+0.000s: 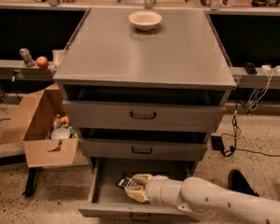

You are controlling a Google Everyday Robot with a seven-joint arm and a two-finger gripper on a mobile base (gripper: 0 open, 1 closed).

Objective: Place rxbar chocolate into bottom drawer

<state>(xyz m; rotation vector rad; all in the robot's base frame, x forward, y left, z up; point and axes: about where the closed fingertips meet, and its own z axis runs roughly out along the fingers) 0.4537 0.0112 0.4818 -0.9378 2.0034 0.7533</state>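
Robotics lab vibe: grey metal three-drawer cabinet (pixel 144 55) on speckled floor (pixel 256 134), cluttered workbenches (pixel 18 70), trailing white cables (pixel 263 85), open cardboard box (pixel 42 150), pale gripper (pixel 133 186) clutching the dark-wrapped rxbar chocolate (pixel 126 181) in the bottom drawer (pixel 112 212).

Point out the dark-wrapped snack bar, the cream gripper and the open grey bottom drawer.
Dark-wrapped rxbar chocolate bar (pixel 125 181): camera view, on its wrapper's left end.
Cream two-finger gripper (pixel 136 188): camera view, between its fingertips, inside the drawer.
Open grey metal bottom drawer (pixel 107 195): camera view, on its bare floor, left part.
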